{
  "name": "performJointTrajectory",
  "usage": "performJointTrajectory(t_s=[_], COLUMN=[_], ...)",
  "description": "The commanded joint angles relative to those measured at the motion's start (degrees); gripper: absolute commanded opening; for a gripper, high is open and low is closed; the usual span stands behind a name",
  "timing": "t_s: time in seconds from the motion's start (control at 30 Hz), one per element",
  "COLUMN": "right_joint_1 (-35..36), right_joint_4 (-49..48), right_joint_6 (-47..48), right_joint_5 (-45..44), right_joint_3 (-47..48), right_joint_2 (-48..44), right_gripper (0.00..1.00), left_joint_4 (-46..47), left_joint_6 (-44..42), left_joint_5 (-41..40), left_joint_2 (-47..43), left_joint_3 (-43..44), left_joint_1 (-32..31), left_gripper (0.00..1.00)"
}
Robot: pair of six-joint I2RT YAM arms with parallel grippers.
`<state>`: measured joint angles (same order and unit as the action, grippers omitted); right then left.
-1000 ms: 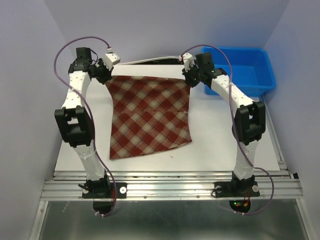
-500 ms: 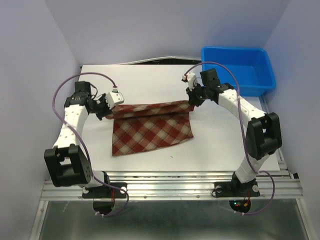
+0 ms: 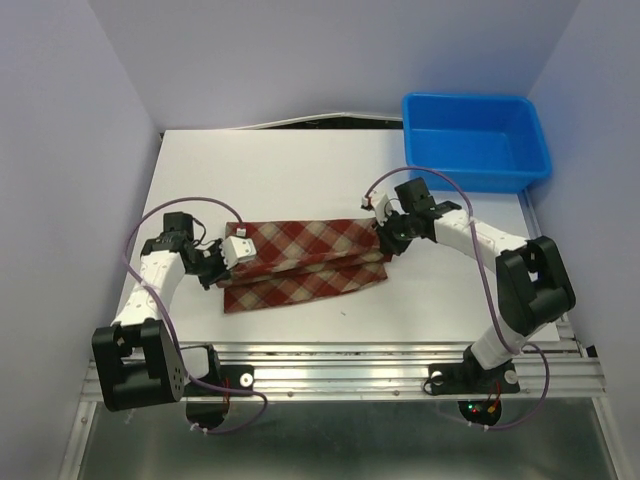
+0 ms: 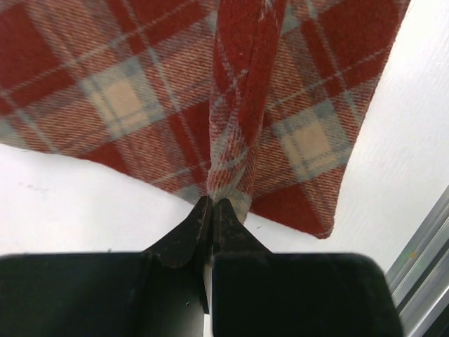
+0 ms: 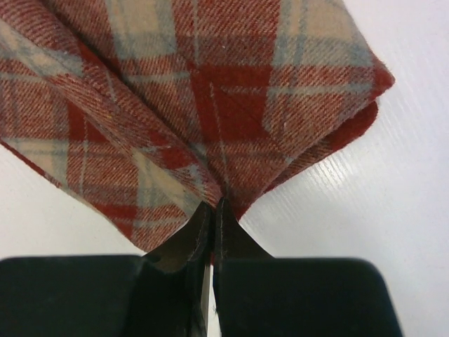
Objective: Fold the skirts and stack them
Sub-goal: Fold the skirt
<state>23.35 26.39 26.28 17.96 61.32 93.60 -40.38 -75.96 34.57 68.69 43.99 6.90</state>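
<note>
**Both grippers clamped on the ends of a folded plaid cloth**

The left gripper is clenched, its 2 dark fingertips pressed together on a pinch of cloth that stands up from them as a narrow ridge. The right gripper is clenched the same way, its tips meeting on a gathered tuck where several creases run together.

What they hold is 1 woven cloth in red and dark-red checks with cream squares and thin grey-blue lines. It lies as a long, low band stretched between the 2 grippers, the left one at its left end and the right one at its right end. It is folded over on itself: the upper layer covers the far part, and a strip of the lower layer shows along the near edge. In the left wrist view the lower layer lies flat on the surface with 1 corner showing beyond the ridge. In the right wrist view the doubled edge shows at the right corner, 1 layer over the other.

The cloth rests on the near half of the white table. The blue bin stands at the far right corner, well apart from the cloth.
</note>
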Motion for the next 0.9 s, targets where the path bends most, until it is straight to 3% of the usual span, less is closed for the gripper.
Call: performJointTrajectory(t_s=[0.0, 0.4, 0.87], right_joint_1=[-0.06, 0.99, 6.52], right_joint_4=[-3.28, 2.61, 2.87], right_joint_6=[0.79, -0.36, -0.09], right_joint_5=[-3.89, -3.63, -4.33], right_joint_3=[-0.24, 6.35, 1.09], right_joint_2=[0.53, -4.39, -7.82], right_gripper=[0.01, 0.01, 0.01], left_joint_4=[1.79, -2.94, -6.9], left_joint_6=[0.9, 1.88, -0.93], left_joint_5=[-3.71, -2.31, -4.16], left_joint_2=[-0.04, -3.81, -10.41], left_joint_3=[-2.24, 3.47, 2.68], left_joint_1=[0.84, 0.84, 0.93], left_gripper=[0.0, 0.0, 0.0])
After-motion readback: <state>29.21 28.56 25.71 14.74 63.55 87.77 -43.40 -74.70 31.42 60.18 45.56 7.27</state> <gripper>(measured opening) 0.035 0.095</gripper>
